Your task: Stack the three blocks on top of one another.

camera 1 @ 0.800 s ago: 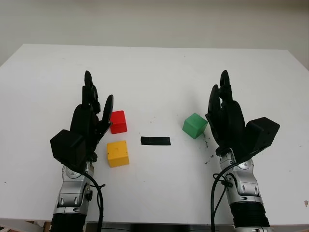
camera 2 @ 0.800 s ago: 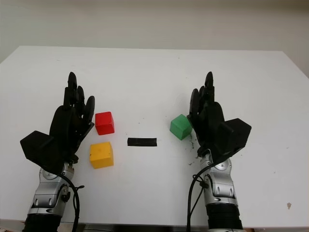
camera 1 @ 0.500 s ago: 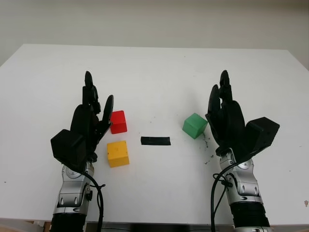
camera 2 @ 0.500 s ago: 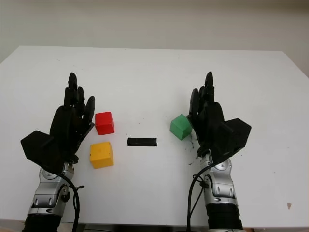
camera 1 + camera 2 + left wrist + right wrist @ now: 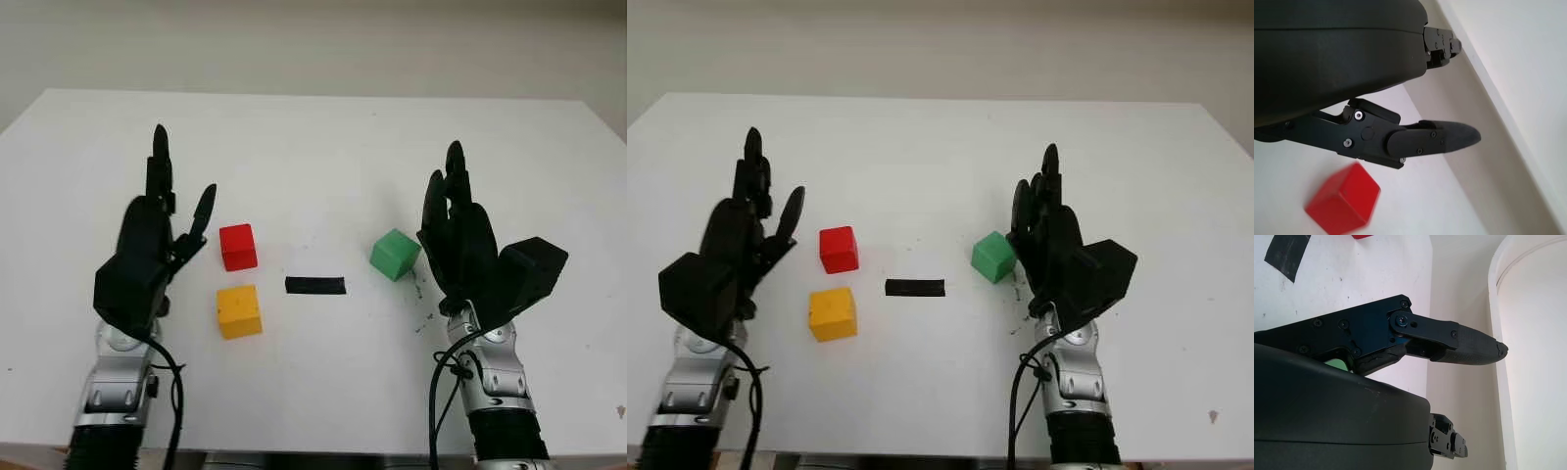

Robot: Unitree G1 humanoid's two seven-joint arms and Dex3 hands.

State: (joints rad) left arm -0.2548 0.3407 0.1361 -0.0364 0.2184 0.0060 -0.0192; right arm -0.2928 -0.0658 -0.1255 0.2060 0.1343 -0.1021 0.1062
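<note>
On the white table sit three small cubes, none stacked and none touching another: a red block left of centre, a yellow block just nearer the robot than the red one, and a green block to the right, turned so a corner points toward the robot. Each is a plain, solid-coloured cube with slightly rounded edges. Between the red-yellow pair and the green block lies a short strip of black tape, flat on the table, with a scatter of dark specks near the green block. To the left of the red and yellow blocks the left hand is raised with fingers extended, holding nothing, a clear gap of table between it and both blocks; from its wrist camera the red block shows beyond one finger, not touched. On the other side the right hand is likewise open and upright, just beside the green block on its right, gripping nothing; whether a finger brushes the block I cannot tell.
</note>
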